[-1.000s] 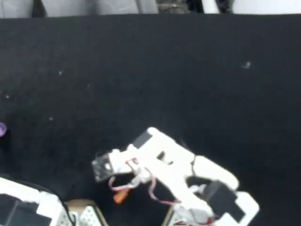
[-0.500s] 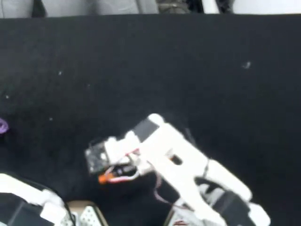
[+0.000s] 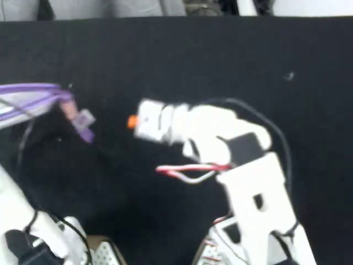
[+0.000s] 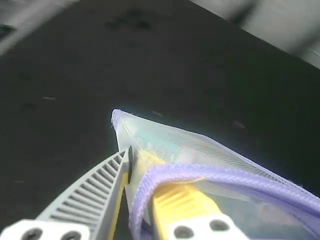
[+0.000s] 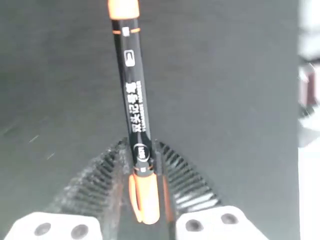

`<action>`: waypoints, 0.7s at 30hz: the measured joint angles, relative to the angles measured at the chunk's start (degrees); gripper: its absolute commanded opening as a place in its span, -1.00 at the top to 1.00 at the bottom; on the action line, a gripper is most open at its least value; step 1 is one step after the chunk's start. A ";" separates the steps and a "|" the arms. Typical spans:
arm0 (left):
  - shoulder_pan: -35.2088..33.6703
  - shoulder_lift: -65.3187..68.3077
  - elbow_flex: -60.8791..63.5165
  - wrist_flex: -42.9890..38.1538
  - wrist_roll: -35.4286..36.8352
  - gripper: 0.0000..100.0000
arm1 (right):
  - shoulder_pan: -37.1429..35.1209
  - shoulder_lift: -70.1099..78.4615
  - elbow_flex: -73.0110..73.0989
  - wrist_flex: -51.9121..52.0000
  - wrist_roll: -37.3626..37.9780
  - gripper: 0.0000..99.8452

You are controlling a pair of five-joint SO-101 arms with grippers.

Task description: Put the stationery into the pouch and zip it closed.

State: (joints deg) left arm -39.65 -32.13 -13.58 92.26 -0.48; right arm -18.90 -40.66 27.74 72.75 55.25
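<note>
A clear mesh pouch (image 4: 200, 150) with a purple zipper edge hangs from my left gripper (image 4: 137, 190), which is shut on its rim. In the high view the pouch (image 3: 30, 95) is held up above the table at the left, a purple tab (image 3: 84, 126) dangling from it. My right gripper (image 5: 140, 155) is shut on a black marker (image 5: 132, 100) with orange ends, holding it near one end. In the high view the marker's orange tip (image 3: 132, 122) points left toward the pouch, a short gap away from the tab.
The black tabletop (image 3: 220, 61) stretches open behind and to the right of both arms. The arms' white bases (image 3: 99, 251) sit at the front edge. Red and white cables (image 3: 187, 171) loop under the right arm.
The right arm swung from the front of the table up and back, carrying the marker so that it points left. The pouch came into view at the left, lifted by the left arm.
</note>
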 measured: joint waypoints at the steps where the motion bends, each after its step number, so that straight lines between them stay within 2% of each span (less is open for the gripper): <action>1: 2.20 0.62 -0.79 1.14 0.97 0.94 | 1.67 -0.44 0.00 -2.11 -2.46 0.98; 5: 8.44 2.81 -4.13 5.27 4.13 0.94 | 6.77 -2.02 0.00 -10.46 -12.48 0.98; 10: 15.47 3.69 -7.21 8.26 9.23 0.94 | 8.09 -5.27 0.00 -19.25 -23.74 0.98; 17: 26.90 4.13 -7.38 8.26 14.33 0.94 | 7.65 -11.34 0.00 -31.47 -43.78 0.98; 21: 29.45 4.13 -2.55 8.26 14.77 0.94 | 2.55 -12.84 0.00 -36.13 -49.23 0.98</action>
State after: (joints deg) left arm -10.20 -28.00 -16.13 100.53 14.29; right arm -16.35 -53.49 27.74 36.62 6.02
